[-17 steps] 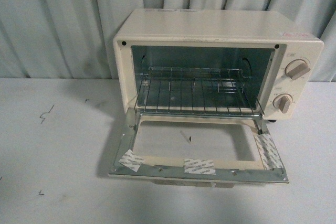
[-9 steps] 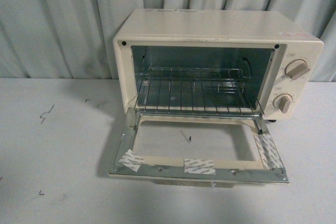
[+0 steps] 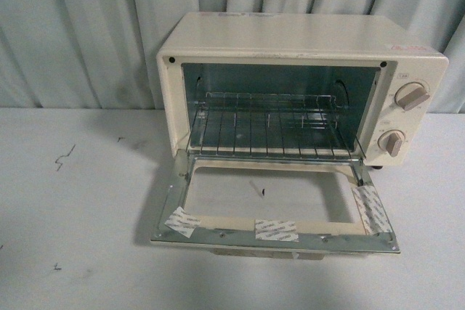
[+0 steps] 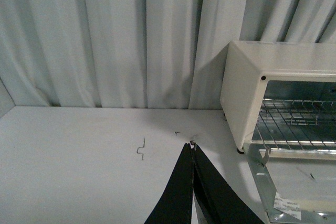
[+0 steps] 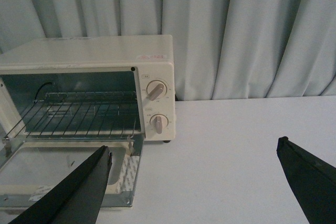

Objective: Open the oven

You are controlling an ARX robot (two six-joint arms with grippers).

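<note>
Sitting toward the back of the white counter, close in front of the pale curtain, the cream oven is standing with its door dropped fully open, lying nearly flat toward the camera. Door's glass window is facing up; three taped patches are showing along its metal frame, one near each front corner and one mid-edge. Wire rack is resting level inside the cavity, its front edge reaching the opening. Two round knobs are sitting one above the other on the panel right of the opening. Small dark marks are dotting the counter left of the oven.

Left claw is hanging over the counter left of the oven, apart from it, fingers pressed together tip to tip, holding nothing. Right claw is hovering over bare counter right of the oven, fingers spread wide, empty. Neither arm is showing in the front view.
</note>
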